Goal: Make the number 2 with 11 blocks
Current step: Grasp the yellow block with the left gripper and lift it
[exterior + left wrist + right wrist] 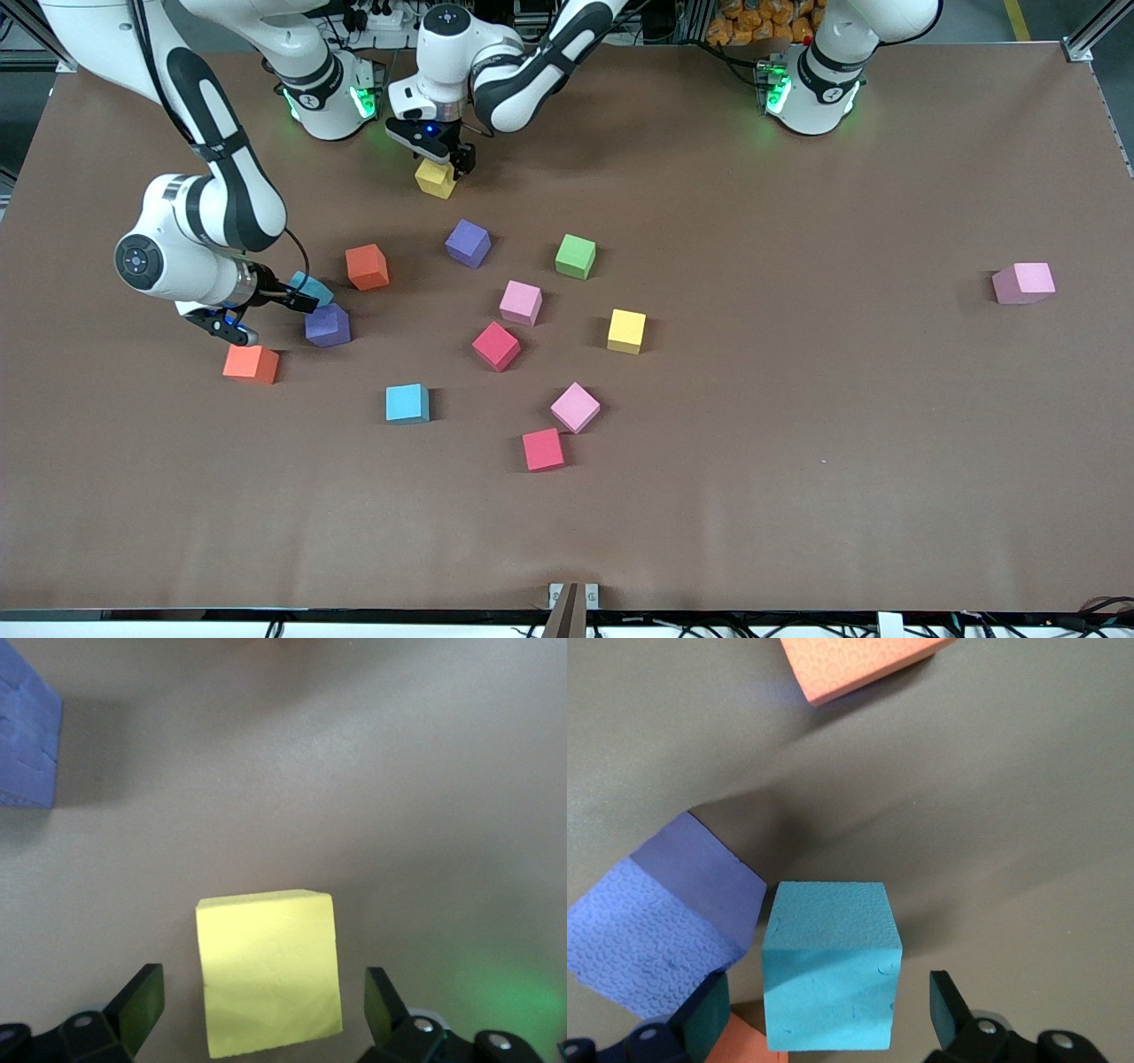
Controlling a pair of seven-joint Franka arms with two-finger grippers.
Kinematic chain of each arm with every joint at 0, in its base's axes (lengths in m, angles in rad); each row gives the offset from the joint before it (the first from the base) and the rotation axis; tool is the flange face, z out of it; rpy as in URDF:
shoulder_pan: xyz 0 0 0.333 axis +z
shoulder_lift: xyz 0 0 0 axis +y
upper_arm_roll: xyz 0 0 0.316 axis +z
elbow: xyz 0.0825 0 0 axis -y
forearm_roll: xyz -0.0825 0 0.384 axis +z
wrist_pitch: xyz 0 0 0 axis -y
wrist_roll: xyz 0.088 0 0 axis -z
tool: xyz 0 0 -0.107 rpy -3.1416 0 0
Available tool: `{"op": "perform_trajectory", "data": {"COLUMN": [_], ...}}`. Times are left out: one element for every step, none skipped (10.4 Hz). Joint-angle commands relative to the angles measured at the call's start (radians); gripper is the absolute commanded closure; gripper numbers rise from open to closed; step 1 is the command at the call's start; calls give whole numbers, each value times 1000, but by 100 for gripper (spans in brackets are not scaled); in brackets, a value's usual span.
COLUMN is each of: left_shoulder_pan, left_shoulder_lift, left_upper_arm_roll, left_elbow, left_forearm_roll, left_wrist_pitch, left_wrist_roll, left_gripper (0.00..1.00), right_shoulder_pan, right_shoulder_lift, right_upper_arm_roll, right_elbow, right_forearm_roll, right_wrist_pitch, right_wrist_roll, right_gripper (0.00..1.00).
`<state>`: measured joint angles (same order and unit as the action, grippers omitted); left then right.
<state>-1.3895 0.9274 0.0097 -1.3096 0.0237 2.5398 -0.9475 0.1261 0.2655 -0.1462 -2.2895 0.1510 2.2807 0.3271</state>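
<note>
I see the brown table with the blocks all loose, no digit 2 laid out yet. Both arms are down over blocks at the right arm's end. Left arm reaches across from its base, left gripper low over a yellow block near the right arm's base; in the left wrist view its fingers stand spread either side of the yellow block, gap visible on both sides, not pinching. Right gripper sits over a teal block; in the right wrist view the teal block is between the spread fingers, not gripped as far as I can tell. A purple block lies just beside the teal one, an orange block nearer the camera. Mid-table scatter: red-orange, purple, green, pink, red, yellow, blue, pink, red. One pink block sits well apart toward the left arm's end
</note>
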Motion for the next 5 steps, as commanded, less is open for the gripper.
{"op": "perform_trajectory", "data": {"left_shoulder_pan": [-20,-23,-29,-29,-36], "left_shoulder_lift": [45,50,59,65,68], "left_upper_arm_roll": [18,35,38,42,44], "left_elbow": [36,39,42,53,55], "left_forearm_roll": [21,19,19,19,19], "left_wrist_pitch": [48,48,50,50,50], "left_wrist_roll": [-36,-36,-36,-36,-36], "left_gripper": [0,0,0,0,0], "right_shoulder_pan": [1,1,1,-5,-16], "right_shoulder_lift": [1,10,15,35,61], "right_upper_arm_roll": [2,2,2,2,1], "right_elbow": [-8,-10,-10,-10,-10], "right_forearm_roll": [19,19,19,19,19], "right_wrist_pitch": [-1,5,16,38,78], "right_wrist_roll": [-10,-10,-14,-26,-51], "right_gripper": [0,0,0,0,0]}}
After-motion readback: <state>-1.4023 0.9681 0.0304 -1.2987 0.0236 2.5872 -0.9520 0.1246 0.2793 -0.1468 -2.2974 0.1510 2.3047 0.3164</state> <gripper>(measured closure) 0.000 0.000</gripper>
